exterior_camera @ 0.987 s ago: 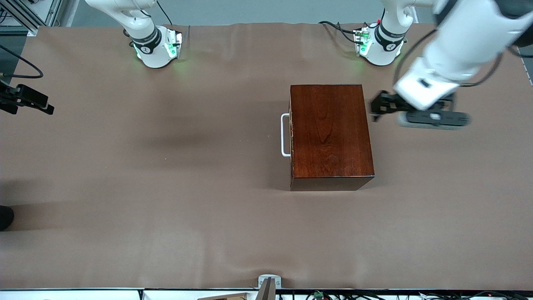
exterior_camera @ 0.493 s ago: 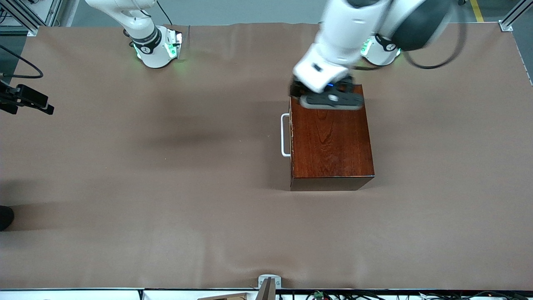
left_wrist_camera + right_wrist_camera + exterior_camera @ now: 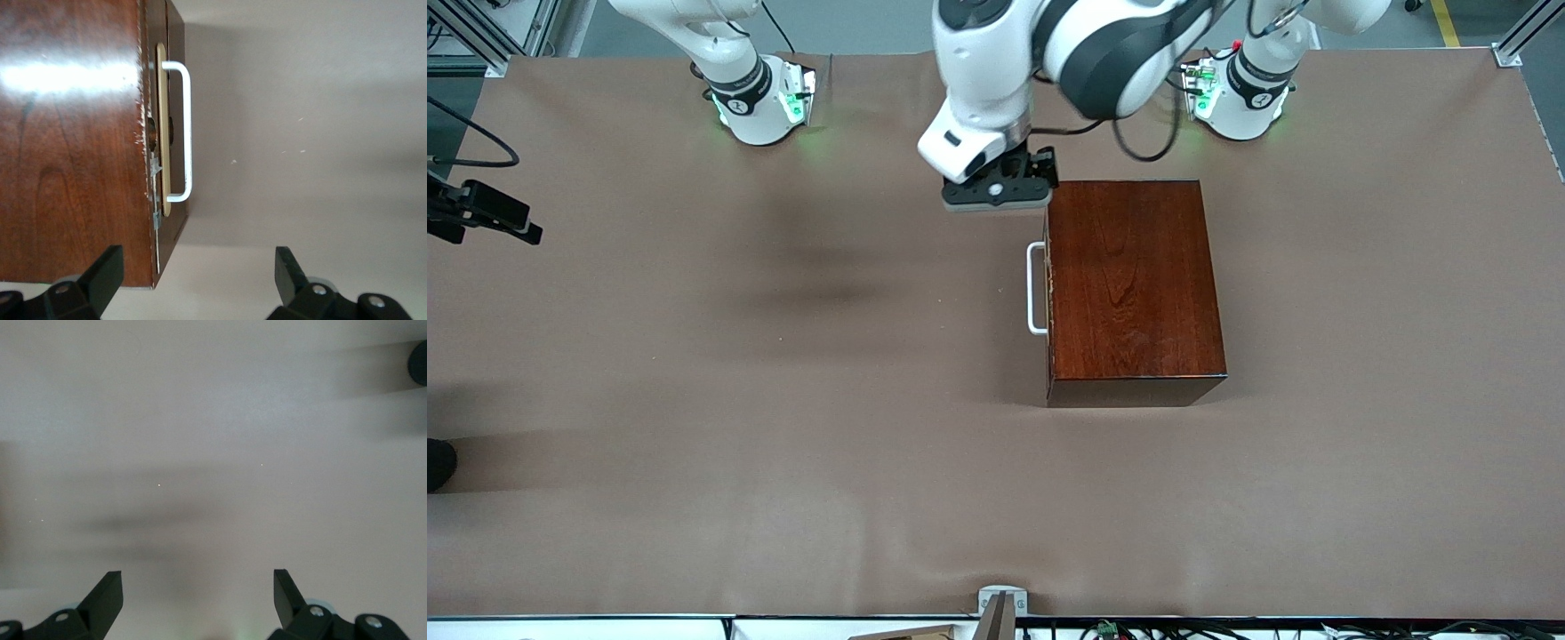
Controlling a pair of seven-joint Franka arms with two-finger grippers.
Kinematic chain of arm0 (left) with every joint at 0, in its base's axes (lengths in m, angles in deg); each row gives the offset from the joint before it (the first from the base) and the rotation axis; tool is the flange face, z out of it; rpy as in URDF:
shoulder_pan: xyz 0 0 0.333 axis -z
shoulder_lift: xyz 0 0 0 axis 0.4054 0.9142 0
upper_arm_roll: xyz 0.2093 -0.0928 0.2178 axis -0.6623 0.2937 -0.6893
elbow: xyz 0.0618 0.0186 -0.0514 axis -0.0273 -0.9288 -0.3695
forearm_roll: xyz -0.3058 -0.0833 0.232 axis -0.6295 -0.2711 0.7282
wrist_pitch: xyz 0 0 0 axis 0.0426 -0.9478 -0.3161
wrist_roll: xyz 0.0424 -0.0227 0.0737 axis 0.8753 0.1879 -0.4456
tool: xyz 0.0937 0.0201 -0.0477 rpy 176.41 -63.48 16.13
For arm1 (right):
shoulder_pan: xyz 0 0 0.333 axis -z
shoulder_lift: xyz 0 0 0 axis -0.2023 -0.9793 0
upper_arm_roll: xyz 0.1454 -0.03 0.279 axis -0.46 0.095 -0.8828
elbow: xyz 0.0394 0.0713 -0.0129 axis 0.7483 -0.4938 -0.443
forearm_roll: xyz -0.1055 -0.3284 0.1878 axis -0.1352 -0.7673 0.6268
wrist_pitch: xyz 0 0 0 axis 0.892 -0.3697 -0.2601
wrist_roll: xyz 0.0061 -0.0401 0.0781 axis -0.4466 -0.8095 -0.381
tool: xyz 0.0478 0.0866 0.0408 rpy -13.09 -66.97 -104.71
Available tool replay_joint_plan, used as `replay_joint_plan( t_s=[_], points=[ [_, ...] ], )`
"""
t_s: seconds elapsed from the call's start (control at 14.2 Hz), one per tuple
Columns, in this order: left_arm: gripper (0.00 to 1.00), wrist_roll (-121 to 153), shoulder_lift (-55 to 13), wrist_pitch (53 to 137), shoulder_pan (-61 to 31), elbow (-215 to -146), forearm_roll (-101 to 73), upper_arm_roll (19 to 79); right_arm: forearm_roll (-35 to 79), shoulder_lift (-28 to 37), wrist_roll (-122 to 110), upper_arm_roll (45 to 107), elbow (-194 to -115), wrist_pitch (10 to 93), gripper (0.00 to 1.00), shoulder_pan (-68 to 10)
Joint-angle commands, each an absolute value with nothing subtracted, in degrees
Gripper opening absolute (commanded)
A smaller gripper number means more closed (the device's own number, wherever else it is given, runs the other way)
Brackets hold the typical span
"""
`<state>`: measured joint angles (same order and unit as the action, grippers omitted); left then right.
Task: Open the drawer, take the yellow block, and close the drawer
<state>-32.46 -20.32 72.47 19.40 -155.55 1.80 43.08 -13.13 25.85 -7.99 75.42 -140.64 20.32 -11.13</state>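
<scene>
Item one, the wooden box point(image 3: 1134, 289): dark glossy reddish-brown, standing on the brown table point(image 3: 783, 400) toward the left arm's end. We find its drawer point(image 3: 162, 130) fully pushed in, the front flush with the box. The white U-shaped handle point(image 3: 1035, 288) projects from the face that looks toward the right arm's end; in the left wrist view point(image 3: 183, 130) we see it as a pale bar standing off that front, nothing touching it.

Item two, the yellow block: we cannot see it in any view.

Item three, the left gripper point(image 3: 996, 191): up in the air over bare table, just beside the box corner farthest from the front camera, on the handle side. We see its jaws spread wide and holding nothing; in its own wrist view one finger point(image 3: 100, 273) lies over the box top and the other point(image 3: 290, 270) over the table.

Item four, the right gripper point(image 3: 198, 593): at the left edge of the front view, waiting over bare table. We see its jaws wide apart with nothing between them.
</scene>
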Motion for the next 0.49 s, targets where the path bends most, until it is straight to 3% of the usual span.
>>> replay_joint_plan(
  t_s=[0.0,0.42],
  points=[
    [1.00,-32.9,-15.7,70.8,23.1,-152.7,4.2,39.9,-12.5,25.3,-8.4,74.6,-139.5,20.4,1.00,-9.9],
    [1.00,-32.5,-10.2,75.0,23.4,-152.7,7.0,38.9,-12.3,25.3,-8.4,74.6,-139.5,21.2,1.00,-10.0]
  ],
)
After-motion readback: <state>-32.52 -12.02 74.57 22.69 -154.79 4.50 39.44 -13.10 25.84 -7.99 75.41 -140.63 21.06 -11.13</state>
